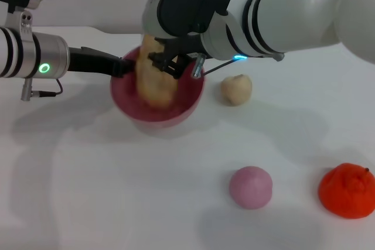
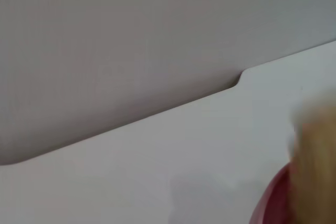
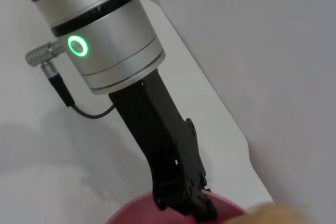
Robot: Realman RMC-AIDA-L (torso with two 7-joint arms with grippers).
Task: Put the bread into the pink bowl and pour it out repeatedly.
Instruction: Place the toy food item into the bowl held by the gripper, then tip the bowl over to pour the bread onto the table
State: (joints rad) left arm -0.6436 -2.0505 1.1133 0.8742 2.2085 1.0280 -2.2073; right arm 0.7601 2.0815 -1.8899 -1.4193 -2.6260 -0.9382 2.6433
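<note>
One white table (image 1: 117, 191) — plain grey wall (image 2: 131, 35) behind.

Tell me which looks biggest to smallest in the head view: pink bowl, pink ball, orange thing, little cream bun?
1. pink bowl
2. orange thing
3. pink ball
4. cream bun

The orange thing and ball sit nearer the camera, which may flatter them.

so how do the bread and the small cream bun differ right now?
Shape: the bread is long, the cream bun small and round.
Pose: the bread stands on end, the bun sits low.
Place: the bread is in the pink bowl under the right gripper; the bun lies on the table beside the bowl, untouched.
Both are pale tan.
</note>
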